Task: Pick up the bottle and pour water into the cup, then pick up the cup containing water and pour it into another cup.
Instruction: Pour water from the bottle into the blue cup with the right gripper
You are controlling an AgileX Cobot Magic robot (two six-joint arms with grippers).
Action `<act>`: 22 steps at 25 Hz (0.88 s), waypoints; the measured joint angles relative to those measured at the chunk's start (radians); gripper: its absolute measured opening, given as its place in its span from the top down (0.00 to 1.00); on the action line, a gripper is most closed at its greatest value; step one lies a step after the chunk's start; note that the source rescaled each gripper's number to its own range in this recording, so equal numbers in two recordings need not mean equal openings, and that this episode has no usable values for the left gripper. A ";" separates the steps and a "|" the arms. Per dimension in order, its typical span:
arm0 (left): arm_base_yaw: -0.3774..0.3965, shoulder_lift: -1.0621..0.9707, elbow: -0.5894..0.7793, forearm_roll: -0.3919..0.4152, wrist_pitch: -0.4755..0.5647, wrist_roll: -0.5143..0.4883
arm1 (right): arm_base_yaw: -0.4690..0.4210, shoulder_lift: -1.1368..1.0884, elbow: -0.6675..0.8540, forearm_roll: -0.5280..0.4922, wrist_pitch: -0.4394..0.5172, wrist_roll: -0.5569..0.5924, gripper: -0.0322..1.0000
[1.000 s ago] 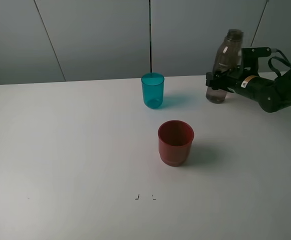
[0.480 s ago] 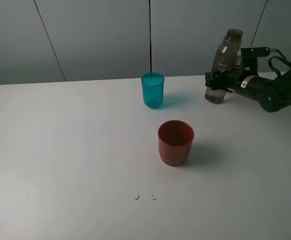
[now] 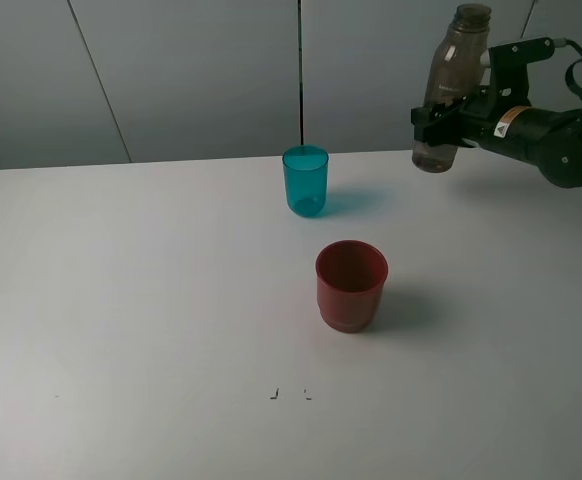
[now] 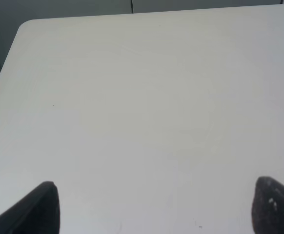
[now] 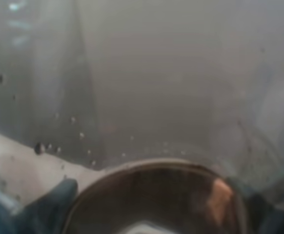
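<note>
Grey-brown bottle (image 3: 455, 70) upright at the upper right of the frame, raised above the white table (image 3: 121, 300), clasped round its lower half by the right hand (image 3: 439, 122), teal cup (image 3: 305, 180) at upper centre, red cup (image 3: 351, 285) below it and apart, left hand (image 4: 159, 209) spread wide over bare table.

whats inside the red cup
The red cup shows only its own dark red inner wall, no object. Its near inside wall is hidden behind its front side.
</note>
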 joint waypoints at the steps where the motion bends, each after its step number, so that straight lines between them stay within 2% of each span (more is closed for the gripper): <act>1: 0.000 0.000 0.000 0.000 0.000 0.000 | 0.008 -0.004 -0.002 -0.011 0.007 -0.003 0.97; 5: 0.000 0.000 0.000 0.000 0.000 0.000 | 0.053 -0.004 -0.054 -0.033 0.097 -0.009 0.97; 13: 0.000 0.000 0.000 0.000 0.000 0.000 | 0.116 -0.004 -0.175 -0.046 0.177 -0.060 0.97; 22: 0.000 0.000 0.000 0.000 0.000 0.000 | 0.125 -0.004 -0.188 -0.059 0.230 -0.259 0.97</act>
